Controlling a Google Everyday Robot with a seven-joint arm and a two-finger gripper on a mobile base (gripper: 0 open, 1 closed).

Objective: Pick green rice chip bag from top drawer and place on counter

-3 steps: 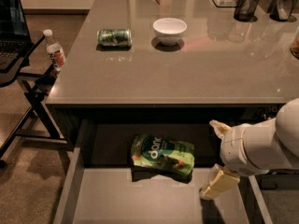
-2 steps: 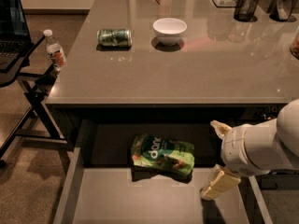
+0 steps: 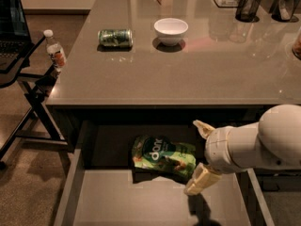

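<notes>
The gripper (image 3: 192, 157) hangs inside the open drawer (image 3: 70, 192), on its right side, below the front edge of the desk (image 3: 188, 74). Its jaws are spread wide, one up near the desk's underside and one down close to the drawer floor. The green bag (image 3: 162, 157) lies crumpled just left of the jaws, far back on the drawer floor, and its right end reaches into the gap between them. I cannot tell if either jaw touches it.

The desk's edge is directly above the upper jaw, and the drawer's right wall is close behind the arm. The bare drawer floor spreads out to the left of the jaws and toward the front.

On the desk, up and left of the jaws, a green can (image 3: 115, 37) lies on its side beside a white bowl (image 3: 170, 30). Two dark mesh cups (image 3: 248, 6) stand far up on the right. Well off to the left, a water bottle (image 3: 55, 50) stands on a black stand (image 3: 33, 86).
</notes>
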